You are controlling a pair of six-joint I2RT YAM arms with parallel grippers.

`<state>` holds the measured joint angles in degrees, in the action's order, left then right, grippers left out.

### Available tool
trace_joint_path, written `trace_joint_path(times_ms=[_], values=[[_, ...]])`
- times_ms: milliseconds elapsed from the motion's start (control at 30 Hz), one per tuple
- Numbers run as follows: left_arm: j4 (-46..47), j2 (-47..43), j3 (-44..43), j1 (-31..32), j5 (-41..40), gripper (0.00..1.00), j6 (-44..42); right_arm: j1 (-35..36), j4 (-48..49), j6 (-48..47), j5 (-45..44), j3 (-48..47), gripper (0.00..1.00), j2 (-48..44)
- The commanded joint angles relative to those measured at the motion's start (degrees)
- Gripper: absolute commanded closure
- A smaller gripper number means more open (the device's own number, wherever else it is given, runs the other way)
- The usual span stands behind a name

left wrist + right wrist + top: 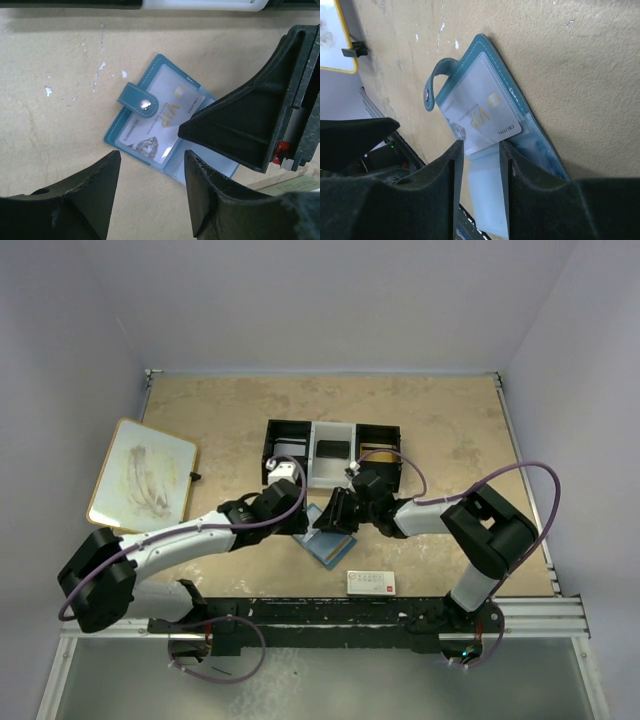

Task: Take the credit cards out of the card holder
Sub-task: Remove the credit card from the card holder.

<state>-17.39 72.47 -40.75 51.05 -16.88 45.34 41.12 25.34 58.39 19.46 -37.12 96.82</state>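
**As both end effectors hang over it, the card holder lies open with 1 card showing**

While the 2 arms meet over the middle of the tan counter [450,440], the blue card holder [327,543] lies unfolded beneath them, just in front of the black-and-white tray [330,452]. Its snap tab [137,99] is undone and, in the right wrist view, curls up off the counter. On the tab's half, 1 pale grey-white credit card [162,117] with "VIP" in gold print sits behind a clear sleeve [487,200]. How far it has come out of its pocket, if at all, I cannot tell.

Seen from its own wrist camera, the left end effector [152,155] is about half open and holds nothing. Its 2 dark fingers stand at the near edge of the card holder without visibly touching it.

By contrast, the right end effector [481,145] has its fingers drawn near each other, with only a narrow gap left between them. The tips point down at the card holder, and the card's end and the clear sleeve show through that gap. Nothing is seen clamped between the jaws. In the left wrist view, the tip of 1 right finger [240,125] lies over the card's edge, though whether it presses on the card cannot be told.

Near the counter's front edge, a white box [370,582] with red print lies close to the card holder, on the right arm's side. Well apart on the left lies a yellow-framed board [140,473].
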Motion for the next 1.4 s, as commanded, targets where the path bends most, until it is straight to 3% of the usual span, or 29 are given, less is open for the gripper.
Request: trace_joint_path(times_ms=[0, 133, 267, 600, 800, 1000, 1367], values=[[0.78, 4.67, -5.51, -0.25, 2.84, 0.5, -4.89, 0.13, -0.49, 1.83, -2.34, 2.13, 0.62, 0.19], [-1.64, 9.18, -8.6, -0.25, 0.62, 0.56, -7.51, -0.7, 0.32, 4.56, -4.07, 3.47, 0.67, 0.57], [-3.1, 13.47, -10.62, -0.37, -1.9, 0.61, -9.04, -1.38, 8.33, 9.91, -2.65, 7.72, 0.69, 1.77], [-3.29, 21.95, -13.55, -0.78, 0.12, 0.74, -10.1, -1.72, 13.76, 14.8, -4.46, 9.88, 0.73, 3.64], [-3.82, 22.01, -10.99, -0.78, -0.67, 0.81, -9.13, -2.16, 17.04, 15.77, -3.62, 10.19, 0.78, 5.14], [-4.56, 21.04, -10.14, -0.91, -1.16, 0.83, -10.05, -2.23, 18.77, 17.92, -3.73, 10.23, 0.73, 5.31], [-2.86, 20.23, -11.22, -0.95, 1.55, 0.83, -9.51, -1.91, 22.48, 22.13, -10.8, 13.12, 0.75, 3.47]])
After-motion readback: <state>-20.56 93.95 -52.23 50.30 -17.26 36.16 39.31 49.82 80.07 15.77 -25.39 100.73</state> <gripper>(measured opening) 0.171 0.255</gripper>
